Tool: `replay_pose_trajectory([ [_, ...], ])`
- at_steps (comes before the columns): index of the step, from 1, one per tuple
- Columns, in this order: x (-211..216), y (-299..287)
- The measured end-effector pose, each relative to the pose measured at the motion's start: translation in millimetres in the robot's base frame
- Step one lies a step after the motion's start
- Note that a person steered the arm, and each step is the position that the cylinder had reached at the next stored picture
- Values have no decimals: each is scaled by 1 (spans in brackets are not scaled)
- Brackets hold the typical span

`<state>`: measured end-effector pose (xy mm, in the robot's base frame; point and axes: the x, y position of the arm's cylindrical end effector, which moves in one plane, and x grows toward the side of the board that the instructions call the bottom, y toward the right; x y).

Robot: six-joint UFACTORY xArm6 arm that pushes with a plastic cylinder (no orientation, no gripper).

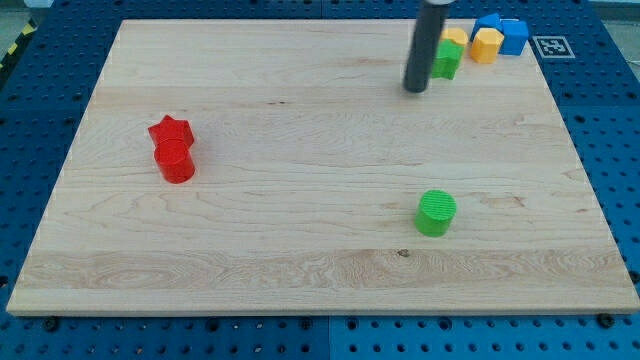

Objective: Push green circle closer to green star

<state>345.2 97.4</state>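
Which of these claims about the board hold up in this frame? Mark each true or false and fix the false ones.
1. My tip is touching the green circle. False: the tip is far off toward the view's top, with bare board between them.
2. The red star and the red cylinder sit right against each other at the view's left. True.
3. The green star lies at the view's bottom left. False: it is near the view's top right, just right of the rod and partly hidden by it.
4. Yellow blocks and a blue block cluster near the board's top right corner. True.
5. The green circle stands alone in the lower right part of the board. True.
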Motion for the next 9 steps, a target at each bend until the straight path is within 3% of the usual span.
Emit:
replay_pose_trajectory([
  [2, 109, -48],
  [4, 237, -33],
  [6, 226, -16],
  [9, 158, 61],
])
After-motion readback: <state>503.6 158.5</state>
